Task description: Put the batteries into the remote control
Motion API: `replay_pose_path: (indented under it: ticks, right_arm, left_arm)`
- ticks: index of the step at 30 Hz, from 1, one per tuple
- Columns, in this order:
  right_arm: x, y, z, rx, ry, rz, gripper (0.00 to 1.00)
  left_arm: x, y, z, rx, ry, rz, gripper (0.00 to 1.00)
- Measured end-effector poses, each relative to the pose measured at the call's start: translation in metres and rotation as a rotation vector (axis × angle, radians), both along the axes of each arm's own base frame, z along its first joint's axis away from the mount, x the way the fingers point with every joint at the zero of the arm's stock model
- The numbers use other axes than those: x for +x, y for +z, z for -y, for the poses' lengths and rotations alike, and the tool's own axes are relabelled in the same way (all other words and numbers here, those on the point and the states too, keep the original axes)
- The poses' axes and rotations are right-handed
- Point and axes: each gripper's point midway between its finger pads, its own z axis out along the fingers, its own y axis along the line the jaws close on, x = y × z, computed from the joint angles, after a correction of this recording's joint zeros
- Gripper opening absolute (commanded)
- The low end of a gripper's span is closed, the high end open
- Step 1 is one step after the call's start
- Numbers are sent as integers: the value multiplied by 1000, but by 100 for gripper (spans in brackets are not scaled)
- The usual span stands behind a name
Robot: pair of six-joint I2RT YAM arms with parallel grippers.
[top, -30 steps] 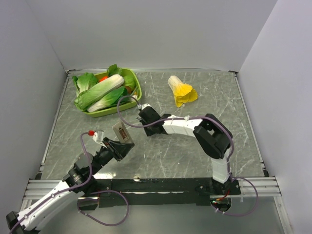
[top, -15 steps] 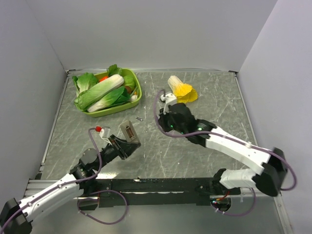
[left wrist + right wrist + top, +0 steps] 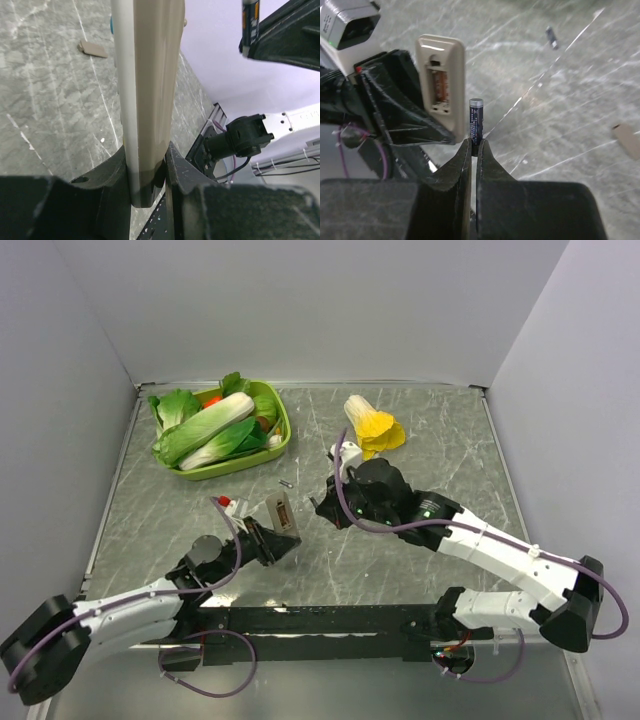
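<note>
Just beside beige open-backed remote control (image 3: 441,85), dark upright battery (image 3: 476,120).

left arm (image 3: 130,602): white shell links, black joints, small red cap (image 3: 222,502) near the wrist
right arm (image 3: 500,550): white shell links, bulky black joint housings
cables (image 3: 384,157): purple, looping along both arms
jaws: matte black, wedge-shaped, grainy plastic
left wrist camera (image 3: 347,20): pale grey box
base bar (image 3: 330,620): black, on ribbed silver rails

Left arm reaches low from the near left corner, its gripper (image 3: 145,167) clamped on the remote (image 3: 150,75). Right arm stretches leftward across the table, its gripper (image 3: 474,146) pinching a battery (image 3: 476,119).
</note>
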Motion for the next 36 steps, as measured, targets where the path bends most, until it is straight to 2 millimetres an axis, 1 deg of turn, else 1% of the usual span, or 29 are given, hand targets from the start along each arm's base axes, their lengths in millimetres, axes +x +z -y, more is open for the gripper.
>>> replay_pose_path:
  ticks: [6, 9, 12, 15, 18, 21, 25, 31, 36]
  right_arm:
    - [-14, -11, -10, -15, 18, -125, 0]
    - [-18, -10, -11, -23, 17, -169, 0]
    - [-22, -4, -13, -25, 20, -201, 0]
    - [-26, -1, -15, -29, 25, -221, 0]
    - [-32, -4, -15, -46, 31, -242, 0]
    - [-35, -11, -17, -65, 28, -267, 0]
    - [-38, -16, -20, -75, 18, -289, 0]
    - [-39, -22, -24, -81, -9, -307, 0]
    - [-40, -18, -32, -55, -5, -301, 0]
  left_arm:
    - [-1, -6, 14, -8, -43, 2, 1]
    - [-4, -5, 21, -33, -71, 4, 1]
    - [-5, -3, 28, -59, -93, 2, 1]
    - [-6, -10, 34, -64, -111, -38, 1]
    - [-8, -18, 37, -57, -125, -78, 1]
    - [-12, -18, 40, -62, -139, -89, 1]
    - [-15, -6, 41, -90, -148, -59, 1]
    - [-19, 28, 38, -173, -152, 29, 1]
    - [-18, 36, 36, -191, -137, 49, 1]
